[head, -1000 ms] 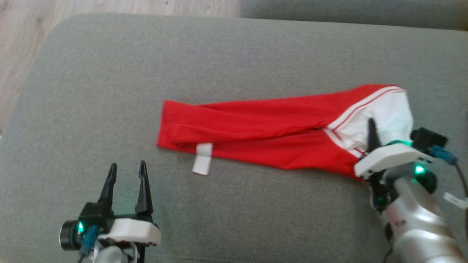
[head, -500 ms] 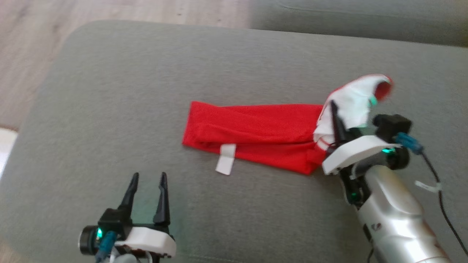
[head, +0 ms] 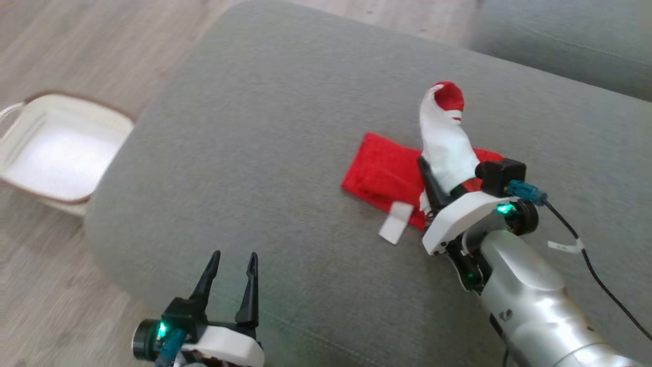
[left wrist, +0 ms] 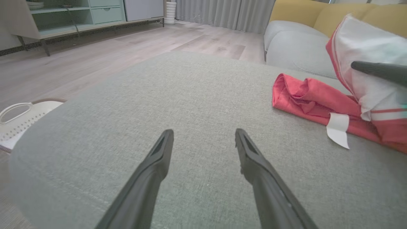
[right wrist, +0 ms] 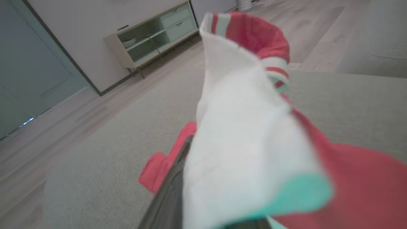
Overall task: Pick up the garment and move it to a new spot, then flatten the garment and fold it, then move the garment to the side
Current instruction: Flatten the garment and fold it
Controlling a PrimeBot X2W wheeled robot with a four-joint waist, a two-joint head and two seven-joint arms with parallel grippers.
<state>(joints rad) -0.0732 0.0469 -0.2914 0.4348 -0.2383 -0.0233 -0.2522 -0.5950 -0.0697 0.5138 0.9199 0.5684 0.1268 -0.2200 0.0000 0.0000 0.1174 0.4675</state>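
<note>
Grasping garment (head: 384,176) by white end with right hand (head: 437,176), raised above the red half for folding; keeping left hand (head: 235,257) spread, empty, well apart from garment.

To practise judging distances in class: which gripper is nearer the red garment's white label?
Right. The right gripper holds the garment by its white end, just beside the white label. The left gripper hovers open, well apart, near the cushion's front-left edge.

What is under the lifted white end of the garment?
The red part of the garment on the grey cushion, and one finger of the right gripper. The cloth hides the other finger.
</note>
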